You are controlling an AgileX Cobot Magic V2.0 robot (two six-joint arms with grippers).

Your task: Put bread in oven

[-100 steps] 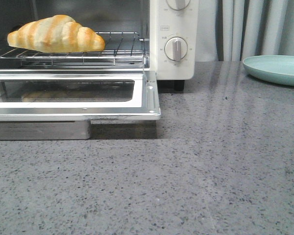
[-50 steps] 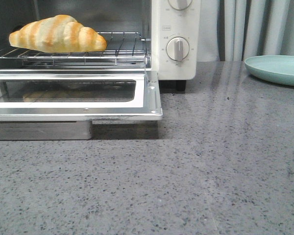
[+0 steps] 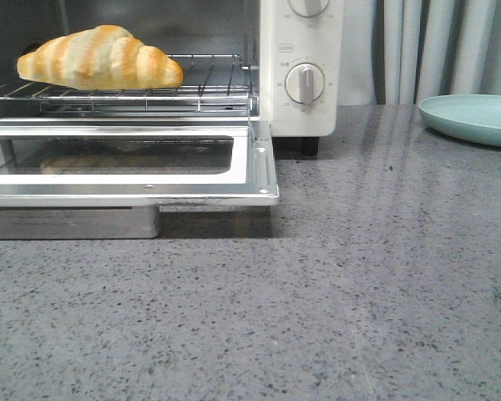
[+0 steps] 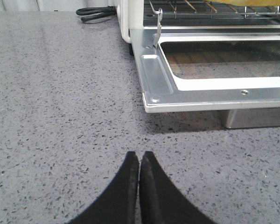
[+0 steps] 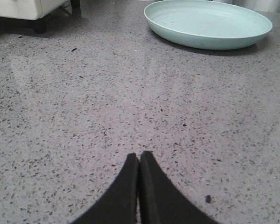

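The bread (image 3: pixel 100 58), a golden-orange roll with cream stripes, lies on the wire rack (image 3: pixel 209 83) inside the white oven (image 3: pixel 301 109), whose glass door (image 3: pixel 134 167) is dropped open. In the left wrist view the oven door (image 4: pixel 214 88) lies ahead, and only a sliver of the bread (image 4: pixel 259 3) shows at the frame's edge. My left gripper (image 4: pixel 139 156) is shut and empty, low over the counter in front of the door's corner. My right gripper (image 5: pixel 139 156) is shut and empty over bare counter, short of the plate. Neither gripper shows in the front view.
A pale green plate (image 3: pixel 476 117) sits at the back right; it also shows in the right wrist view (image 5: pixel 207 23). A metal crumb tray (image 3: pixel 67 221) sticks out under the oven door. A black cable (image 4: pixel 95 13) lies beside the oven. Curtains hang behind the grey speckled counter.
The whole front view has shifted a few pixels to the right. The bread stays on the rack and the door stays open.
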